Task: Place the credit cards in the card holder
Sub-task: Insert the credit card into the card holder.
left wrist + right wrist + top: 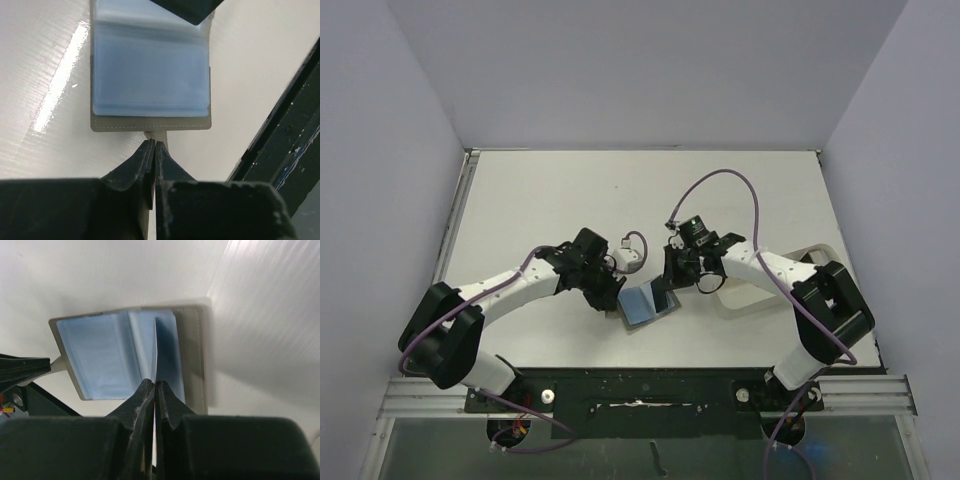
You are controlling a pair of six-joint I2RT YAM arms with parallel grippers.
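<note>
The card holder (pixel 642 304) lies open on the white table, light blue lining up. My left gripper (pixel 613 299) is shut on its small clasp tab (pixel 156 135) at the near edge, fingertips (pixel 154 144) pressed together. My right gripper (pixel 155 385) is shut on one credit card (pixel 154 350). The card is seen edge-on, standing upright with its far end among the blue sleeves (pixel 100 360) of the card holder. In the top view this dark card (pixel 662 296) slants down from the right gripper (pixel 670 285) into the holder. Another dark credit card is visible in the white tray.
A white oblong tray (pixel 817 252) sits to the right, partly under the right arm. The table's dark front rail (pixel 290 135) runs close by the left gripper. Purple cables loop above both wrists.
</note>
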